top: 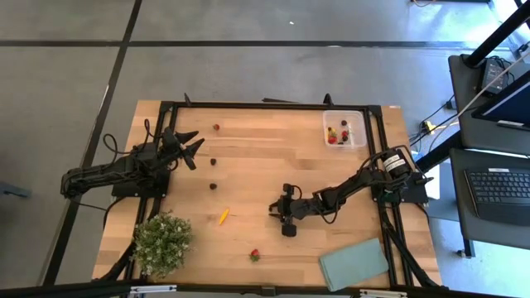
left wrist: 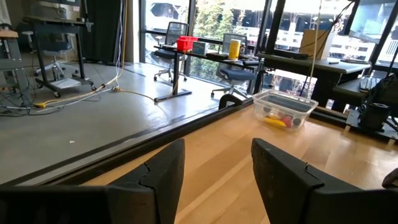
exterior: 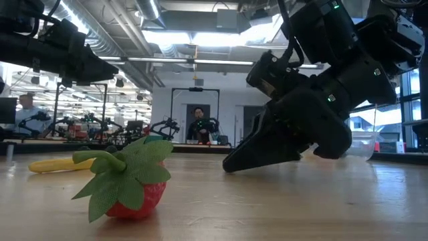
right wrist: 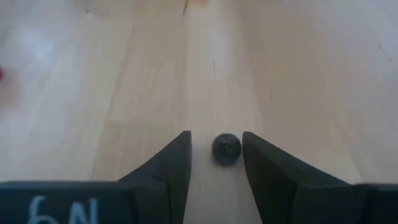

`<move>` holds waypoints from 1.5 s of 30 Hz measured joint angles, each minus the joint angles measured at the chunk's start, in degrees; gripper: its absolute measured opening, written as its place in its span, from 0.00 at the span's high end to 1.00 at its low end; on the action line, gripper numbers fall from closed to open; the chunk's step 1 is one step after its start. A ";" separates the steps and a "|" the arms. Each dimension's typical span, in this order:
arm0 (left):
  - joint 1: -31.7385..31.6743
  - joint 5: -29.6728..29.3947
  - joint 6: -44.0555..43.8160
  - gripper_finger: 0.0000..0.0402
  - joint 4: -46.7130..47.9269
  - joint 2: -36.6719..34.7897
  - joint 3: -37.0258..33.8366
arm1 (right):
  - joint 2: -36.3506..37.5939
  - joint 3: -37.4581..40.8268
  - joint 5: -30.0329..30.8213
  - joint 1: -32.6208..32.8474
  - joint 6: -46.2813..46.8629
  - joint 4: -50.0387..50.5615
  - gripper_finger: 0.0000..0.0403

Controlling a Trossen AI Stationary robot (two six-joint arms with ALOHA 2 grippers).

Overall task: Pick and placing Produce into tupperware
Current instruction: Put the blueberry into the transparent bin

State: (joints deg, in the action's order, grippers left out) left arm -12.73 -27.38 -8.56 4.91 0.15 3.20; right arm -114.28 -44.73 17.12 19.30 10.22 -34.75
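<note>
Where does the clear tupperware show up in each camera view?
High view: the tupperware sits near the table's far right corner.
Low view: tupperware faintly visible at the right, behind the dark arm.
Left wrist view: tupperware right of centre, with red and yellow pieces inside.
Right wrist view: not in it.
Shared landmark: the wooden table, seen in all four.

Dark berry [right wrist: 226,148] on pale wood table [right wrist: 298,74] — red strawberry [exterior: 134,194], green leaves.
</note>
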 joint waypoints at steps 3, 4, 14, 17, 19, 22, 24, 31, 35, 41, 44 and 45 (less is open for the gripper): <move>0.00 0.00 0.02 0.55 0.00 0.01 0.00 | 0.00 -0.04 -0.64 -0.43 1.81 0.78 0.64; 0.00 0.00 0.02 0.55 0.00 0.01 0.00 | -0.05 -0.05 -1.14 -0.73 2.90 1.10 0.64; 0.00 0.00 -0.02 0.55 0.00 -0.01 0.00 | -2.87 -0.26 -2.42 -1.36 5.62 -0.93 0.66; 0.00 0.00 -0.02 0.55 0.00 0.01 0.00 | -2.91 -0.26 -2.42 -1.41 4.94 -0.50 0.71; 0.00 0.01 -0.02 0.55 0.00 0.00 0.00 | -2.97 -0.24 -2.42 -1.43 3.79 -0.46 0.75; 0.00 0.00 0.02 0.55 0.00 0.01 0.00 | -3.02 -0.24 -2.85 -1.45 2.94 -0.47 0.82; 0.00 0.00 0.02 0.55 0.00 0.01 0.00 | -3.02 -0.23 -2.90 -1.50 2.96 -0.49 0.85; 0.00 0.02 0.07 0.55 0.00 0.01 0.00 | -1.25 -0.14 -4.23 -2.85 6.02 0.22 0.87; 0.00 0.02 0.08 0.55 0.00 0.00 0.00 | 3.43 0.31 -4.73 -6.05 7.77 3.29 0.87; 0.00 0.00 0.07 0.55 0.00 0.00 0.00 | 17.12 0.10 -3.72 -14.11 15.17 20.66 0.87; 0.00 0.00 0.04 0.55 0.00 0.01 0.00 | 24.91 -1.68 -3.75 -18.66 18.25 34.56 0.87; 0.00 0.01 0.04 0.55 0.00 0.01 0.00 | 27.33 -2.72 -3.53 -20.38 18.90 39.48 0.87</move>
State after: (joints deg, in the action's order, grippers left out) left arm -12.73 -27.37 -8.51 4.91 0.16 3.20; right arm -86.95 -47.45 13.59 -1.08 29.12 4.73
